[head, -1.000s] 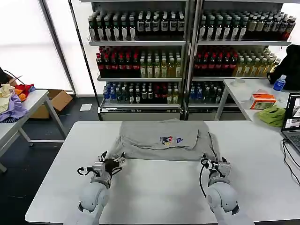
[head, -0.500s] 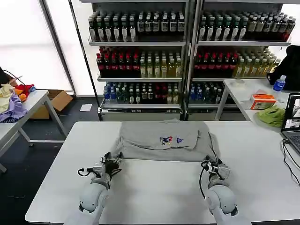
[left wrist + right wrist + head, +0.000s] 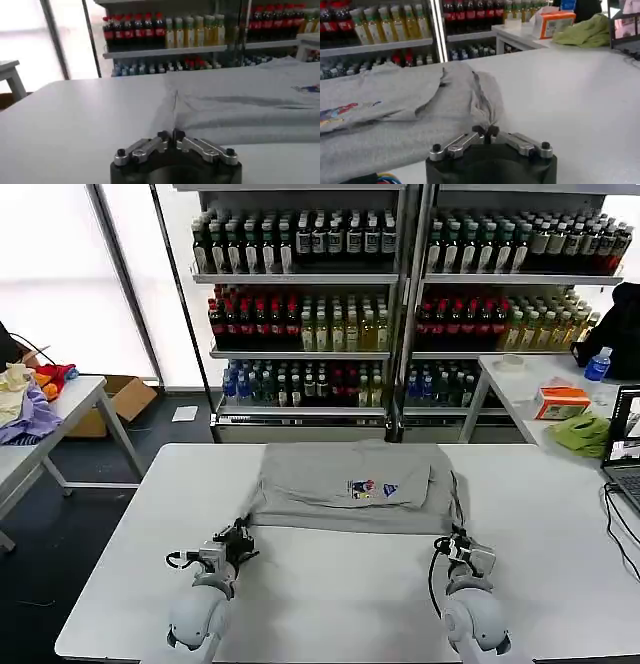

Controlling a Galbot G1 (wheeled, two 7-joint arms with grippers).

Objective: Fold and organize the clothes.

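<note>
One grey shirt, two end effectors: left, right

The folded light grey cotton shirt hides its own sleeves and lower layers. Its small multicoloured chest print is too small to read. The white counter runs off the head view's right edge.

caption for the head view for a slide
Both grippers, left and right, shut at the folded grey shirt's near edge.
</note>
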